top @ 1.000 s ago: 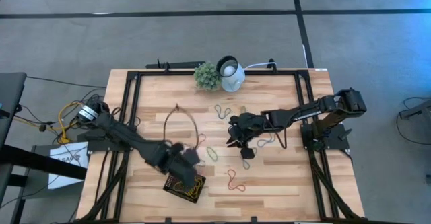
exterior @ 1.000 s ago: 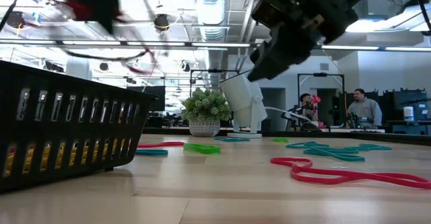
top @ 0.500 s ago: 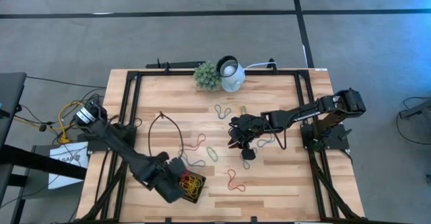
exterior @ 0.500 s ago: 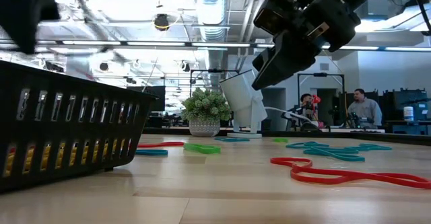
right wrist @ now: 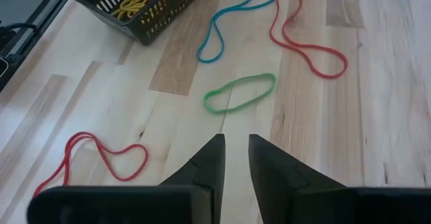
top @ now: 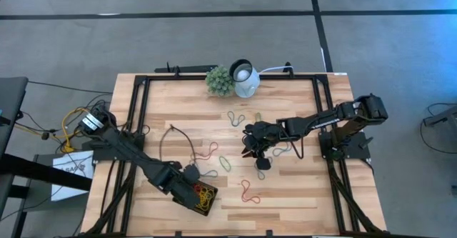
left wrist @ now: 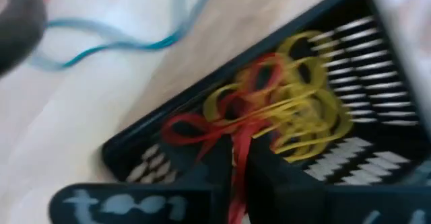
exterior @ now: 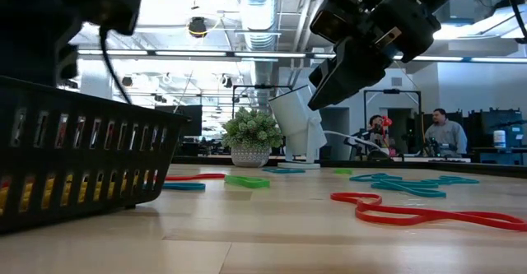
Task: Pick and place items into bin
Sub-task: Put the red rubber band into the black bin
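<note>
The black slotted bin (top: 201, 198) sits near the table's near edge and holds yellow and red rubber bands (left wrist: 306, 109). My left gripper (top: 187, 184) is over the bin's left end, shut on a red band (left wrist: 237, 150). Loose bands lie on the wood: red (top: 208, 151), green (top: 225, 163), teal (top: 208, 172) and another red one (top: 248, 191). My right gripper (top: 250, 150) hovers above the table's middle, fingers close together (right wrist: 236, 150) and holding nothing. A green band (right wrist: 239, 93) lies ahead of it. My left gripper pinches a strand of the red band (left wrist: 236, 158) between its two fingers, which reach down into the bin from above. The rest of that band (left wrist: 202, 126) lies in the bin on the tangle of yellow and red bands.
A white lamp-like object (top: 245, 78) and a green plant ball (top: 220, 81) stand at the far edge. More bands (top: 282, 149) lie near the table's middle (top: 236, 117) and under the right arm. A thin dark cable loop (top: 178, 134) arches from the left arm. People sit in the room behind (exterior: 445, 134).
My left gripper swung from above the bin's far side toward the table's near-left, then came back a little over the bin's left end. Its cable loop swayed along with it. The right arm kept still.
</note>
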